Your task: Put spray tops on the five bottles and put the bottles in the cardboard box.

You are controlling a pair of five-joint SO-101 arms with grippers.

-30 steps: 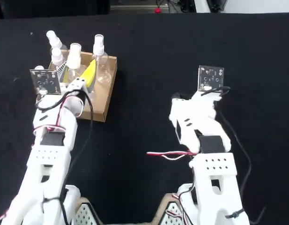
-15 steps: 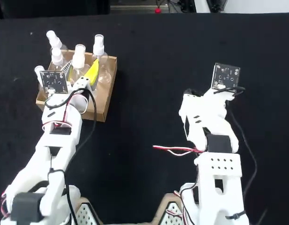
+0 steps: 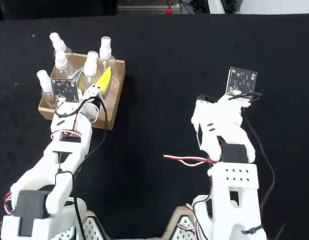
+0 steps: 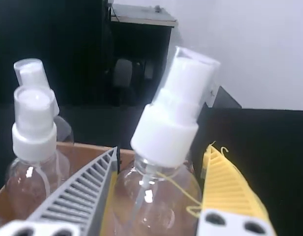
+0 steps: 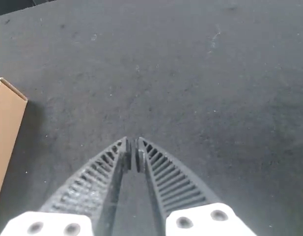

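High view: the left gripper [image 3: 95,76] has carried its bottle [image 3: 90,61] deeper over the cardboard box [image 3: 115,100], among four other bottles [image 3: 105,50]. Left wrist view: its jaws clamp that bottle. Right wrist view: the right gripper [image 5: 132,143] has its jaws together above the table [image 5: 215,73].

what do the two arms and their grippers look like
The left arm and right arm are blocky white plastic with black motor blocks, thin red and white cables, and a small dark square board at each wrist. The left gripper has one grey and one yellow ribbed, tapering finger. The right gripper has two dark grey ones.
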